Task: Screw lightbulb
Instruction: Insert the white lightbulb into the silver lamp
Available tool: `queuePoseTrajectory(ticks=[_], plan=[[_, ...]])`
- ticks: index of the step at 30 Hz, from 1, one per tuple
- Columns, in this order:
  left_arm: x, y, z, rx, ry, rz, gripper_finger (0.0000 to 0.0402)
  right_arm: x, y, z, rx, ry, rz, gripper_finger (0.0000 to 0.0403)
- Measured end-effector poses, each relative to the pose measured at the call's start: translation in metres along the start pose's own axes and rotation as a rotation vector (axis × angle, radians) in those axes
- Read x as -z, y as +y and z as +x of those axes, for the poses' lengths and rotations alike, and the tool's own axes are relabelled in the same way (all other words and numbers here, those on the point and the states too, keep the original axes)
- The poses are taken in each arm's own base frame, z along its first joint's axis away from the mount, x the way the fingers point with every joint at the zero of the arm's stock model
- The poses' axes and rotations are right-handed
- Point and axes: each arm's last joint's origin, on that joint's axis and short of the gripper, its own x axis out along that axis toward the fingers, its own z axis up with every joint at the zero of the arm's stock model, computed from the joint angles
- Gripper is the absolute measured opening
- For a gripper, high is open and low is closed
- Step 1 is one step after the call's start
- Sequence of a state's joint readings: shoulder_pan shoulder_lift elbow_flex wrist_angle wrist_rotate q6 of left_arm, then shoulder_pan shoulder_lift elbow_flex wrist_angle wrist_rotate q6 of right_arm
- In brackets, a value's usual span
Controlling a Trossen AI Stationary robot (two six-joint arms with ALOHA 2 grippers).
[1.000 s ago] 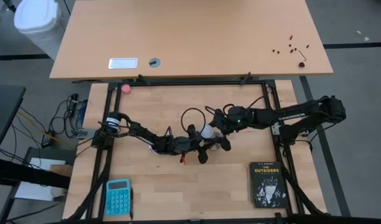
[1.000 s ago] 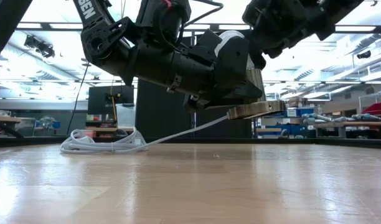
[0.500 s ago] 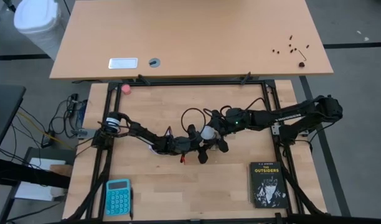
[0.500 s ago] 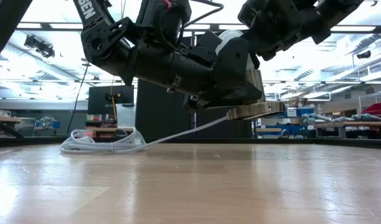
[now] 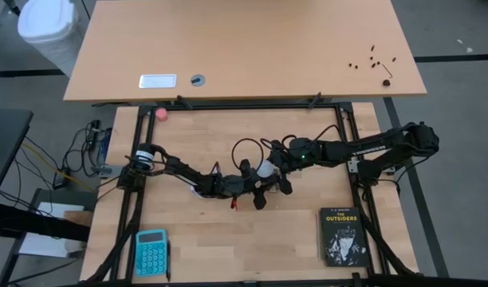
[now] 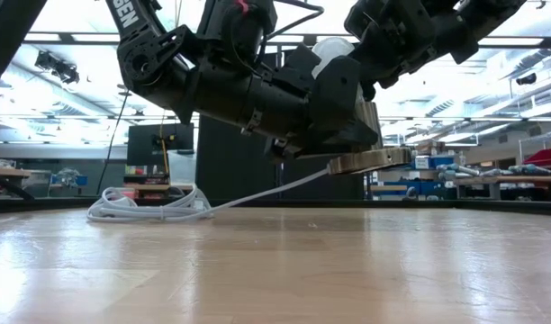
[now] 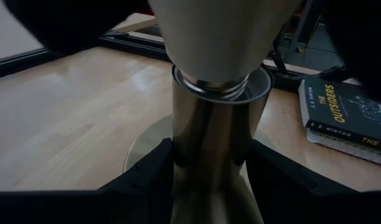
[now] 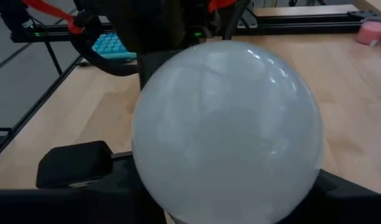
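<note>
White frosted lightbulb (image 8: 226,130) sits base-down in the metal socket (image 7: 218,134). My left gripper (image 7: 209,180) pinches socket's stem, right gripper (image 5: 277,170) cups the bulb w/ fingers either side. Mid-screwing; next: firm grip, twist, regrasp.

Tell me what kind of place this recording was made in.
Probably a robotics lab or workshop: two dark arms on a framed wooden table, shelves of gear and a monitor in the room behind, cables trailing over the floor alongside.
</note>
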State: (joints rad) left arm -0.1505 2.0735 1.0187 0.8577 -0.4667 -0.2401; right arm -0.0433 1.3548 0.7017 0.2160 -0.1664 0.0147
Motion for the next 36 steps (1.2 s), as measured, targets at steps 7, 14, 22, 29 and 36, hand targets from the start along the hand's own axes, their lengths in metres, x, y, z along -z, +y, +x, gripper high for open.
queuePoseTrajectory(ticks=[7,14,22,29,36], plan=[[0.0,0.0,0.0,0.002,-0.004,-0.002,0.0188,0.0,0.0,0.0,0.0,0.004,0.0,0.0215],[0.0,0.0,0.0,0.002,-0.003,-0.002,0.0188,-0.003,0.002,-0.006,-0.009,-0.005,-0.001,0.0201],[-0.001,0.0,0.0,0.003,-0.006,-0.003,0.0188,0.003,0.004,-0.018,-0.005,-0.026,0.011,0.0188],[-0.002,-0.001,0.0,0.005,-0.015,-0.008,0.0188,0.022,0.006,-0.017,0.014,-0.173,-0.001,0.0185],[-0.004,-0.001,0.0,0.011,-0.036,-0.019,0.0188,0.034,0.007,-0.008,0.039,-0.16,-0.015,0.0185]])
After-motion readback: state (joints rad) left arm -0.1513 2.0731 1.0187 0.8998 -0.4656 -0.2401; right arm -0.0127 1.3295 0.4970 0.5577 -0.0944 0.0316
